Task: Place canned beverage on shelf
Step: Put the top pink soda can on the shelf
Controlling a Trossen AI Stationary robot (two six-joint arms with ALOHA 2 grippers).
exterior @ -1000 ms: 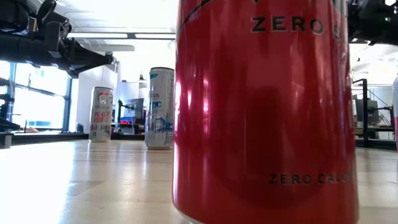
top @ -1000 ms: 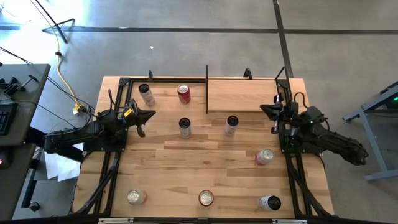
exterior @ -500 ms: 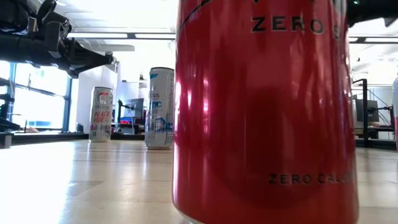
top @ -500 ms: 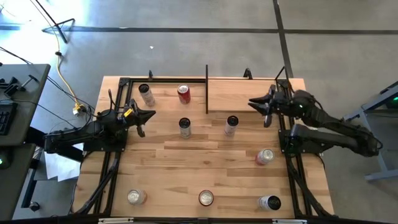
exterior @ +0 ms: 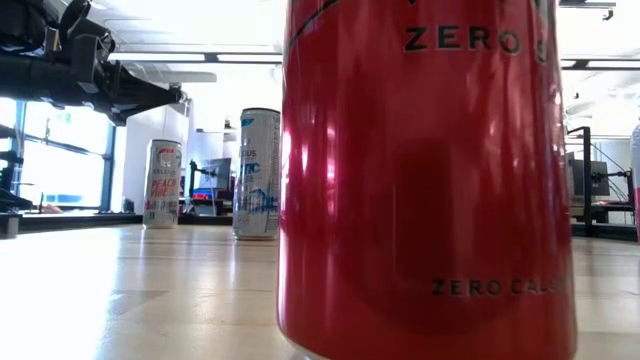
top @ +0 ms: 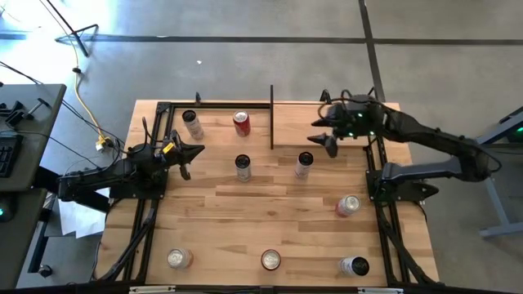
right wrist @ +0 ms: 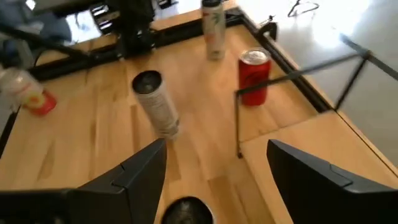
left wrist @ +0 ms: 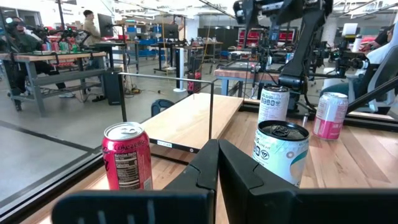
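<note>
Cans are scattered upright over the table; the one nearest the shelf is the white can, standing just off the shelf's front edge. The right gripper is held above it with fingers apart and empty. The left gripper is pressed together near the table's left edge. A rigid, smooth, easily dented wall is judged; a mid-body side grasp is advised.

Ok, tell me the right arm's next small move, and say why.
Probably lower the right hand onto the can just below it: the hand is open and empty, hovering at the shelf's front edge, and that can is nearest. No can is on the shelf.
</note>
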